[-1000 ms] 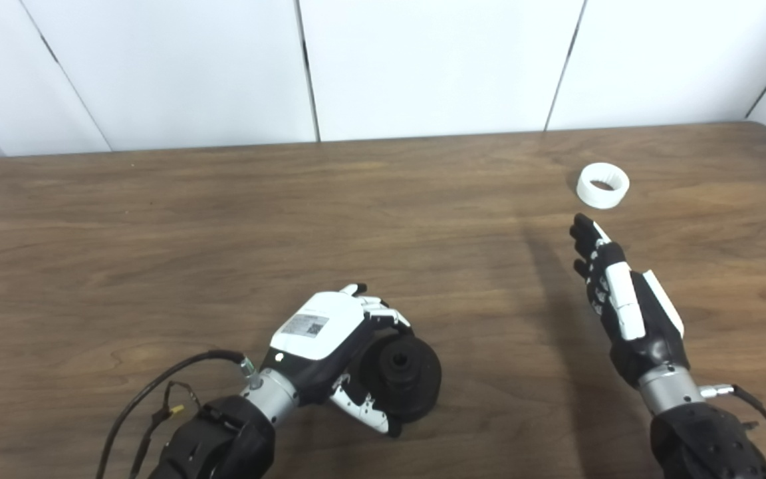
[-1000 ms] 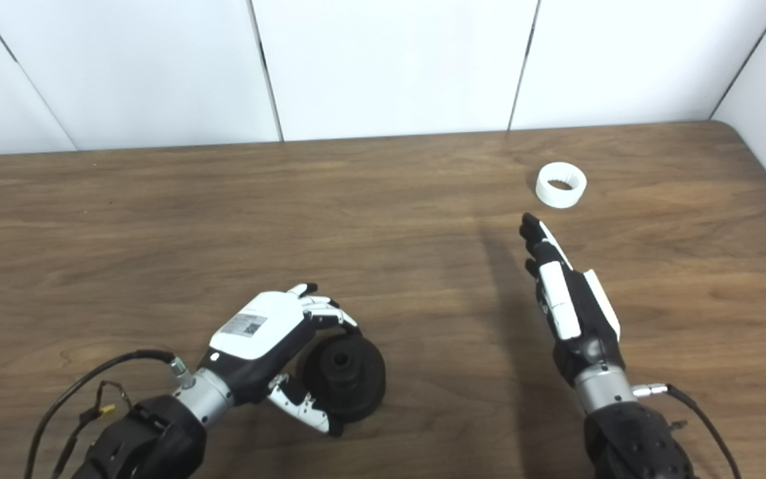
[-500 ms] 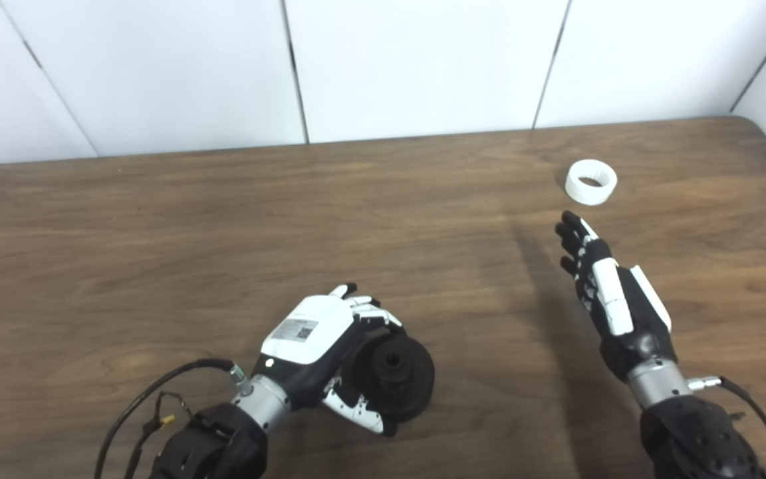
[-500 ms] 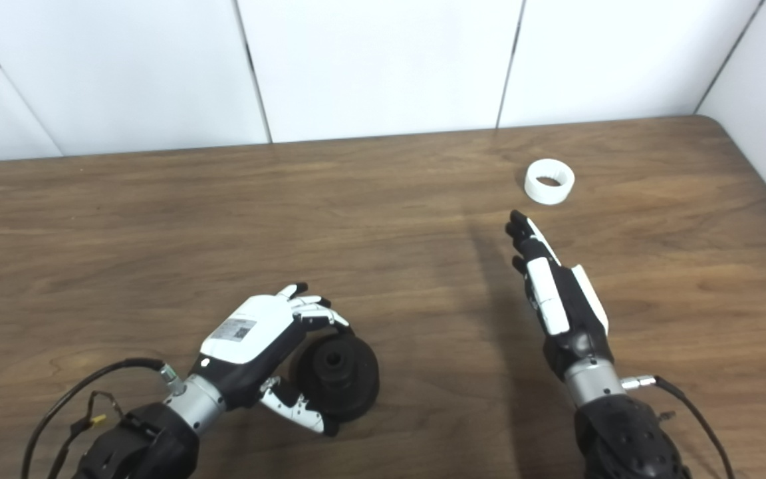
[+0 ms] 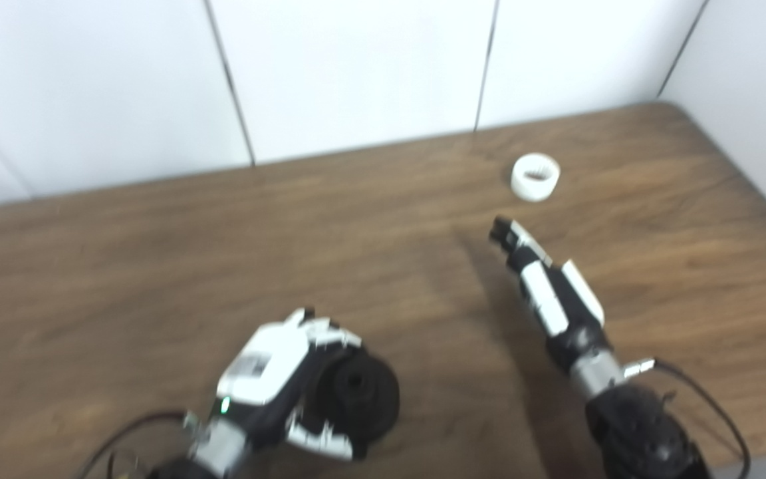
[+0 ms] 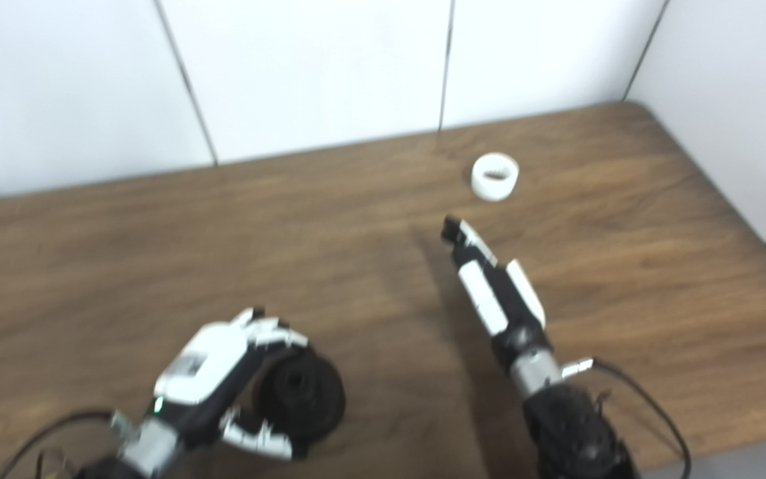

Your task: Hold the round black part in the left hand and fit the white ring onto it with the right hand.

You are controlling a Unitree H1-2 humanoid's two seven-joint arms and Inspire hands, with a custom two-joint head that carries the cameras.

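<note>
Left eye view and right eye view are both blurred, so fine detail is lost. A brown wood-grain surface (image 5: 124, 266) is seen filling most of each picture, backed by white wall panels (image 5: 350, 66) and bounded on the right by another white wall.

Near the bottom edge, left of centre, the left robot hand (image 5: 276, 369) is seen lying on the surface, its white back turned upward. Its fingers (image 5: 323, 331) are curled over the top of the round black part (image 5: 360, 396) and its thumb (image 5: 320, 442) is wrapped under the near side, so the part is clasped between them. The round black part is seen resting on the surface, tilted so that its face, with a small central hole, is turned toward the camera and to the right.

To the right, the right robot hand (image 5: 546, 286) is held above the surface, edge-on to the camera, with its fingers stretched out straight and close together, pointed forward and slightly to the left. Nothing is held in it. A shadow is cast on the surface to its left.

Beyond those fingertips, clearly apart from them, the white ring (image 5: 535, 176) is seen lying flat on the surface near the back edge, its opening turned upward. It is well apart from the round black part.
</note>
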